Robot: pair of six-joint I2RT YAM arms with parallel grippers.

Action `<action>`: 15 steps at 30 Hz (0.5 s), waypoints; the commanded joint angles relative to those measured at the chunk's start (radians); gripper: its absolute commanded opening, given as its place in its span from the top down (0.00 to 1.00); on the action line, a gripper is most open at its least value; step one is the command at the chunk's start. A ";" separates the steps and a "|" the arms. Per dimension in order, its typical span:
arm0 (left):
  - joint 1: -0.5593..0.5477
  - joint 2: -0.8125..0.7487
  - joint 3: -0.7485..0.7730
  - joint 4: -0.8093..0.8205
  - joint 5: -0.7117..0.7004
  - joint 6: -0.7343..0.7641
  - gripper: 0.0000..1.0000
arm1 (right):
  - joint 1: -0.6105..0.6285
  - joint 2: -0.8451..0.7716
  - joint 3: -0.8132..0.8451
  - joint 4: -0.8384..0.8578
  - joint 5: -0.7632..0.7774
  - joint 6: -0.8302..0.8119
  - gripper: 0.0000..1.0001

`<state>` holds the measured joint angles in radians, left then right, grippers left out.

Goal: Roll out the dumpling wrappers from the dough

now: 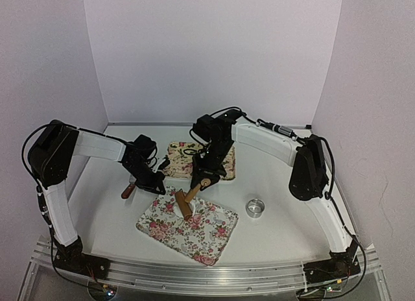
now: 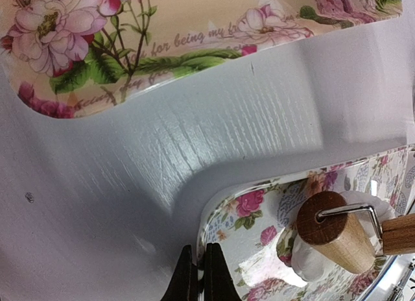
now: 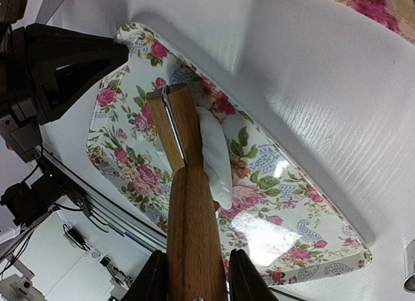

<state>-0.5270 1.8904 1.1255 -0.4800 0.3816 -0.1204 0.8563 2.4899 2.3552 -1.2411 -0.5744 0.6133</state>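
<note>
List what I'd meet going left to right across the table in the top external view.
Brown handle → left claw → rolling pin → metal ring.

cream tray [image 2: 194, 19], cursive "for being my"

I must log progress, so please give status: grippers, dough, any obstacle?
Left gripper shut, at tray corner. Right gripper shut on roller. Roller on dough, a flattened piece. Ring aside, nothing blocks.
</note>
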 commanded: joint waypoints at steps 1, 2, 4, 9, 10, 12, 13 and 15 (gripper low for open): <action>-0.017 0.040 0.020 0.052 0.036 -0.002 1.00 | 0.138 0.297 -0.119 -0.184 0.225 -0.019 1.00; -0.017 0.040 0.020 0.053 0.036 -0.002 1.00 | 0.139 0.297 -0.119 -0.184 0.225 -0.021 1.00; -0.018 0.039 0.019 0.055 0.038 -0.005 1.00 | 0.141 0.297 -0.116 -0.184 0.225 -0.024 1.00; -0.018 0.040 0.018 0.057 0.042 -0.009 1.00 | 0.145 0.300 -0.102 -0.180 0.221 -0.033 1.00; -0.018 0.040 0.019 0.057 0.042 -0.010 1.00 | 0.146 0.300 -0.098 -0.179 0.222 -0.035 1.00; -0.018 0.039 0.019 0.055 0.041 -0.009 1.00 | 0.148 0.295 -0.093 -0.180 0.225 -0.036 1.00; -0.018 0.038 0.019 0.054 0.037 -0.008 1.00 | 0.148 0.289 -0.090 -0.180 0.230 -0.034 1.00; -0.018 0.037 0.019 0.048 0.026 -0.005 1.00 | 0.148 0.265 -0.078 -0.180 0.240 -0.027 1.00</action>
<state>-0.5262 1.8908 1.1255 -0.4801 0.3827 -0.1242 0.8667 2.5050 2.3884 -1.2552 -0.5642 0.5980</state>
